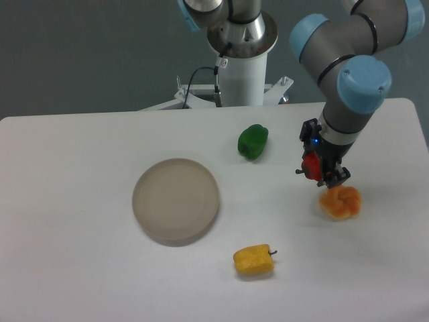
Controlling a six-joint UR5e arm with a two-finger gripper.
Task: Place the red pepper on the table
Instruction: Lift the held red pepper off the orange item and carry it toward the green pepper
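Observation:
The red pepper (310, 165) is small, glossy and bright red. It sits between the fingers of my gripper (320, 172), which is shut on it and holds it well above the white table (80, 268) at the right side. Much of the pepper is hidden by the black fingers. The gripper hangs well above the orange lobed pepper (340, 202), which lies on the table below and to the right of it.
A round grey-beige plate (175, 200) lies left of centre. A green pepper (253, 141) lies at the back middle. A yellow pepper (254, 260) lies near the front. The robot base (240, 60) stands at the table's far edge.

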